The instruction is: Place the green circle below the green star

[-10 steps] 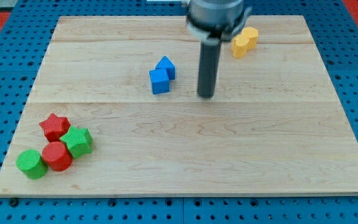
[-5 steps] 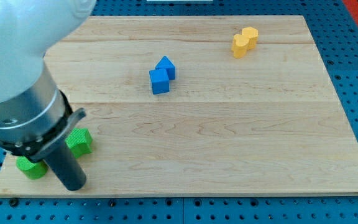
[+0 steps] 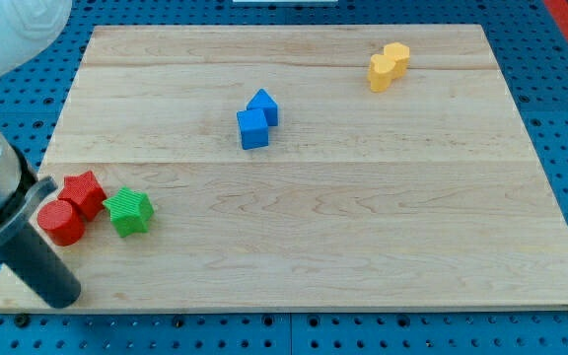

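Observation:
The green star [image 3: 129, 211] lies near the board's lower left corner. A red star [image 3: 84, 192] and a red circle [image 3: 60, 223] sit just to its left, touching each other. The green circle does not show; my arm and rod cover the spot below the red circle. My tip [image 3: 57, 299] rests at the board's bottom left edge, below the red circle and down-left of the green star.
A blue cube [image 3: 252, 129] and a second blue block [image 3: 263, 106] touch near the board's upper middle. Two yellow blocks [image 3: 388, 65] sit together at the top right. The wooden board [image 3: 363, 227] lies on a blue pegboard.
My rod swept from the board's middle to the bottom left corner. The red circle shifted up-left, the green star slightly up. The green circle went out of sight behind the rod.

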You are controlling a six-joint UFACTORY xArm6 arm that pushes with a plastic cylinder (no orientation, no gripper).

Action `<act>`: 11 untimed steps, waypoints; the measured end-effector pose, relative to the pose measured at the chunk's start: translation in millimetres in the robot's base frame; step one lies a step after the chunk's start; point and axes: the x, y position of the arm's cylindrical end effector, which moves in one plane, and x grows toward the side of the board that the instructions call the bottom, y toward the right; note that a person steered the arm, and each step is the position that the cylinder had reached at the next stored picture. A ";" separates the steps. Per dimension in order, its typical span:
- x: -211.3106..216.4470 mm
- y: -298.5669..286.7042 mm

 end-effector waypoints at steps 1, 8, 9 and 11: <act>1.4 -35.2; -76.0 -85.6; -76.4 -84.5; -62.3 -50.9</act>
